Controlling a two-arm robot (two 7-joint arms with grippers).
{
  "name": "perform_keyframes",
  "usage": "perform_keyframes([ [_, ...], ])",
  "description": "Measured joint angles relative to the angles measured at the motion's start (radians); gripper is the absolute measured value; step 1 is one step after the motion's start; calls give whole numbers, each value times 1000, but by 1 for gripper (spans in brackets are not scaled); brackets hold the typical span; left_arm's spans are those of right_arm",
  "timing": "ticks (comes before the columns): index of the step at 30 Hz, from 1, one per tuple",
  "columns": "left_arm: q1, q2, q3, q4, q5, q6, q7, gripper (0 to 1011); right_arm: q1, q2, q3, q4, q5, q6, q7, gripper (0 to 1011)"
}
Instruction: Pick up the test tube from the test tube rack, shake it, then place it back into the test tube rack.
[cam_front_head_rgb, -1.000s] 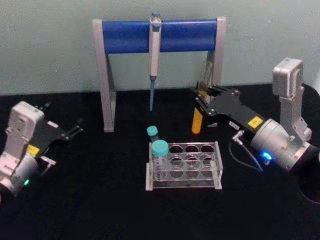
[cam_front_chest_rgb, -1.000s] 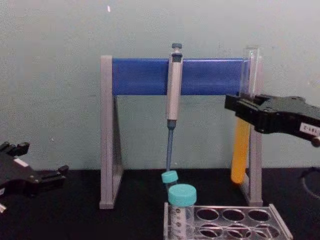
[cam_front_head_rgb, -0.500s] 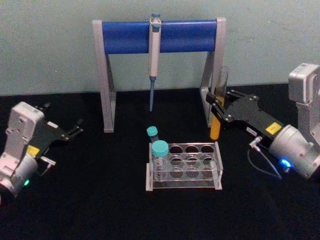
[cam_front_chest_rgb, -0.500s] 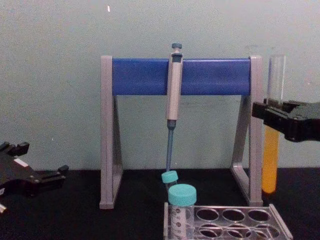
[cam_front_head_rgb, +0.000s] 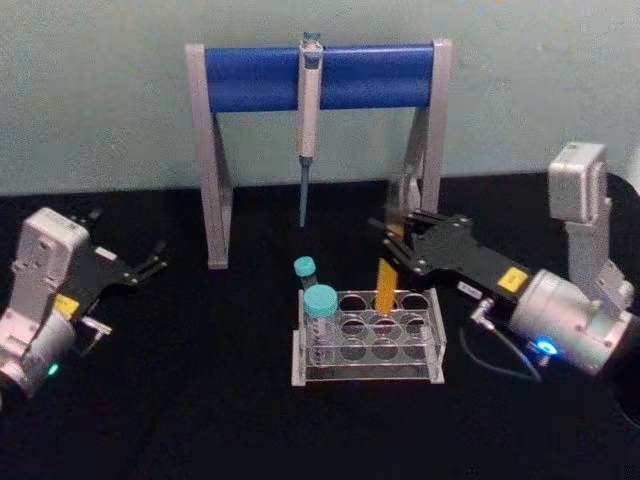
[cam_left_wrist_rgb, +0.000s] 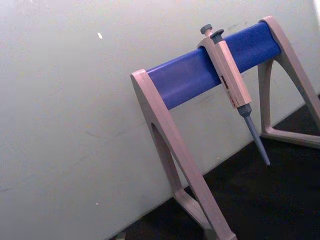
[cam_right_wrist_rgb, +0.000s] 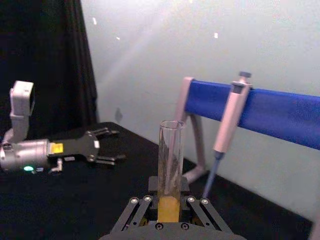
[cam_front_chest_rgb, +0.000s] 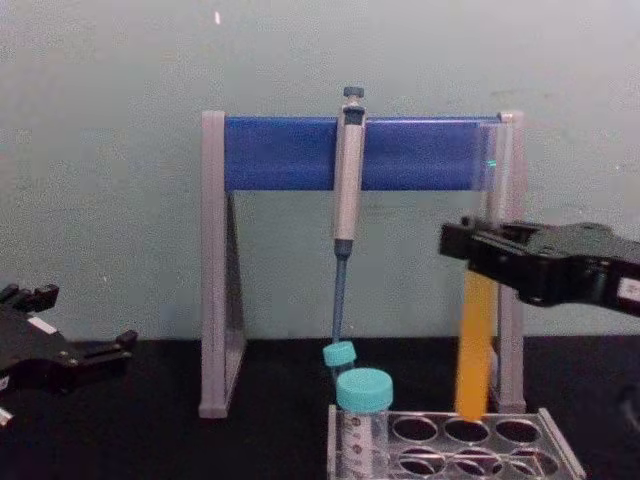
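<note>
rack (cam_front_head_rgb: 368, 370) on black tabletop (cam_front_head_rgb: 200, 410), greenish wall (cam_front_head_rgb: 90, 100)

Black table (cam_front_head_rgb: 200, 400) carries test tube rack (cam_front_head_rgb: 370, 366) near centre; grey-and-blue pipette stand (cam_front_head_rgb: 250, 75) behind it, apart.

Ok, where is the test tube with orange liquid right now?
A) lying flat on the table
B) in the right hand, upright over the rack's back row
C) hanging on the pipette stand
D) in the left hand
B: the right hand is shut on the test tube, roughly upright, its bottom at the back row of the test tube rack; the left hand rests open off to the left.
</note>
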Motion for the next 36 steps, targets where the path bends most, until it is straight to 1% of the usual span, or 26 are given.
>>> perform_keyframes([
  [1, 0, 0, 0, 0, 0, 0, 0, 1001, 13, -8, -12, 13, 4, -3, 6, 227],
  [3, 0, 0, 0, 0, 0, 0, 0, 1001, 28, -17, -23, 29, 5, -10, 7, 227],
  [5, 0, 0, 0, 0, 0, 0, 0, 1001, 57, -38, -37, 64, 3, -28, -2, 227],
  [6, 0, 0, 0, 0, 0, 0, 0, 1001, 57, -38, -37, 64, 3, -28, -2, 227],
  [11, 0, 0, 0, 0, 0, 0, 0, 1001, 94, -73, -40, 118, -22, -58, -52, 227],
  [12, 0, 0, 0, 0, 0, 0, 0, 1001, 94, -73, -40, 118, -22, -58, -52, 227],
  [13, 0, 0, 0, 0, 0, 0, 0, 1001, 98, -77, -37, 125, -29, -64, -65, 227],
  [17, 0, 0, 0, 0, 0, 0, 0, 1001, 100, -80, -22, 129, -45, -69, -89, 227],
  [21, 0, 0, 0, 0, 0, 0, 0, 1001, 93, -76, -10, 124, -53, -62, -98, 227],
  [30, 0, 0, 0, 0, 0, 0, 0, 1001, 79, -74, 6, 112, -63, -56, -105, 227],
  [36, 0, 0, 0, 0, 0, 0, 0, 1001, 58, -61, 25, 90, -74, -48, -117, 227],
])
